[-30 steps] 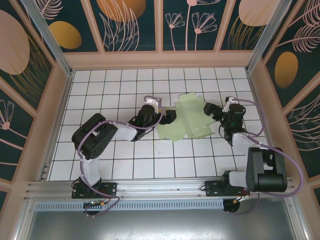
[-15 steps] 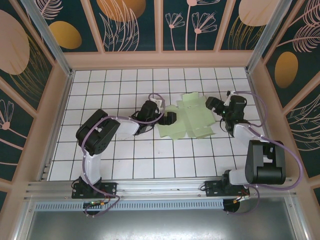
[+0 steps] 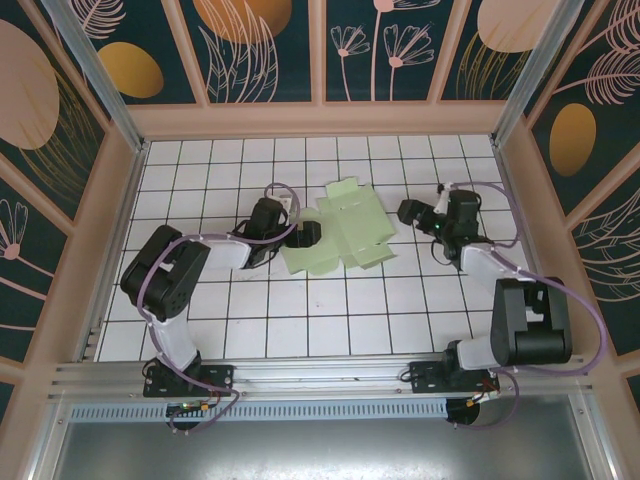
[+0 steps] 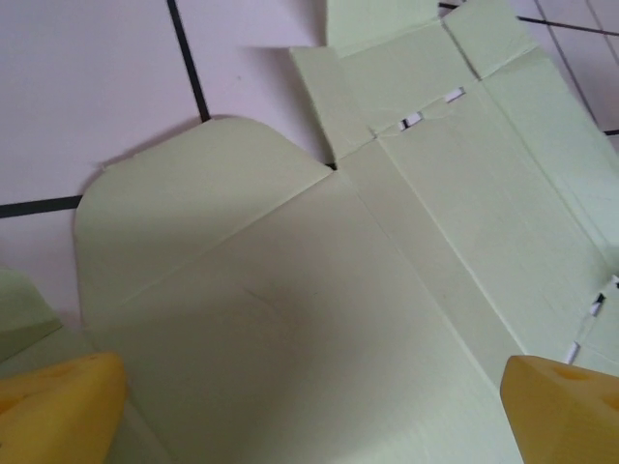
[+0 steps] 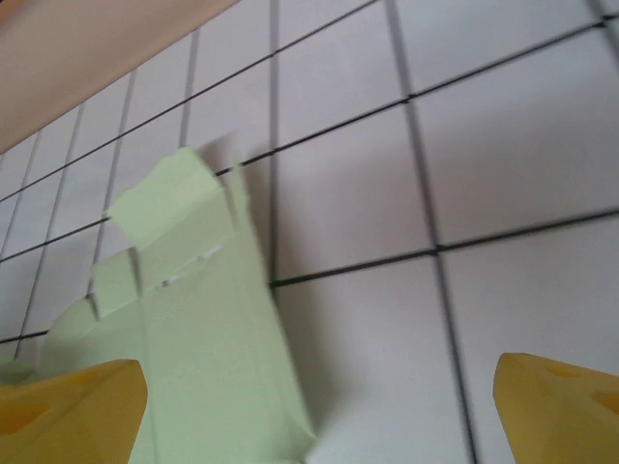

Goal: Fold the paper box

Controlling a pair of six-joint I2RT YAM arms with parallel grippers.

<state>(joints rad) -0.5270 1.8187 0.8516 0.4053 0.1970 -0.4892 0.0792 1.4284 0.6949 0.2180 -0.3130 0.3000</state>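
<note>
Item: box (image 3: 335,228), pale green card; a flat cut-out with flaps, creases and small slots, not folded.
Place: flat on the white tiled counter (image 3: 200,300), slightly above the middle of the top view, between the two claws.
Long axis: slanted, from the lower left towards the upper right of the top view; squared flaps stick out at the upper end and on the right side.
Detail, left wrist view: a rounded flap lies on the tile at the upper left of the frame, and a slotted crease runs down the right side.
Left claw (image 3: 305,237): wide, over the lower-left part of the box. Yellow fingertips (image 4: 58,406) sit in the bottom corners of its wrist view with card between them. I cannot tell whether it touches the card.
Right claw (image 3: 408,212): wide, holding nothing, just right of the box over bare tiles.
Detail, right wrist view: the box takes the lower left of the frame, one small flap tilted up at its far end; bare tiles take the right.
</note>
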